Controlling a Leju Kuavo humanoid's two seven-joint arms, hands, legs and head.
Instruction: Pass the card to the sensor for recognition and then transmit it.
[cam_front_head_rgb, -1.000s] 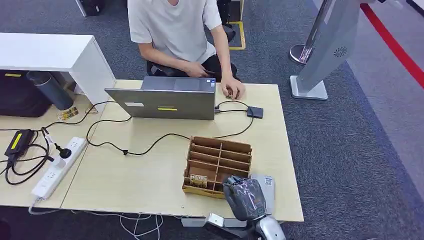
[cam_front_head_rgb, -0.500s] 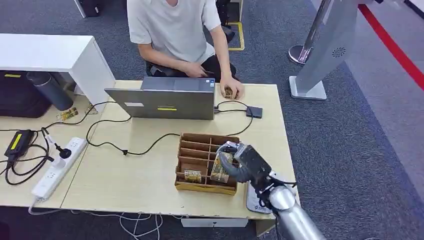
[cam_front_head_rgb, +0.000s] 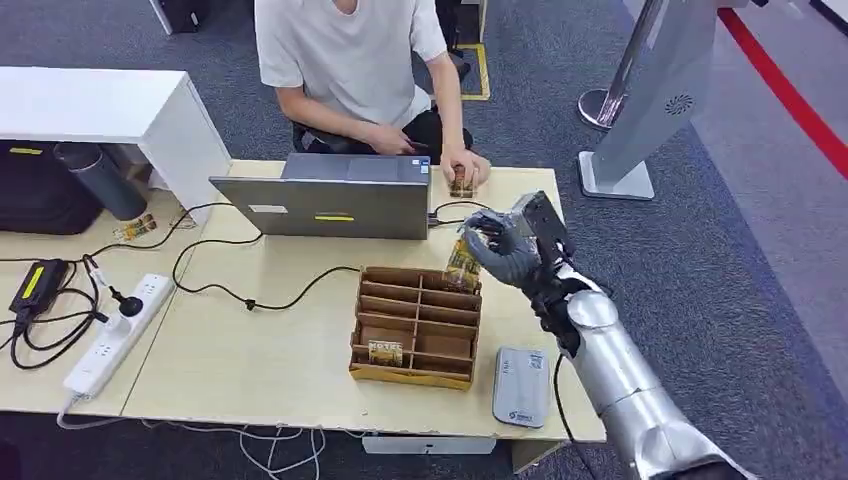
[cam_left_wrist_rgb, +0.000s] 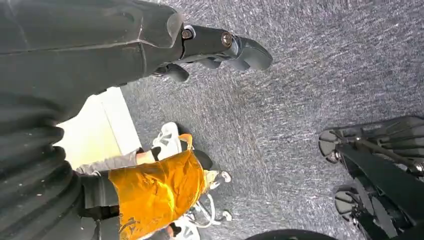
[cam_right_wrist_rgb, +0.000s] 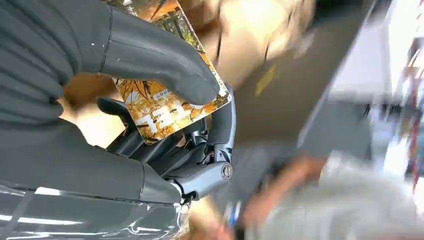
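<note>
One card pinched by right hand, frame centre-right | thin, stiff, light, slick: hold edges | left hand fingers: cannot tell

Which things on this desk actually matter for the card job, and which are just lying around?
Part of the job:
- card, held by the right hand
- divided cardboard box with another card in it
- small black device cabled to the laptop, probably the sensor

Just lying about:
- laptop
- power strip
- grey pad near the table edge
</note>
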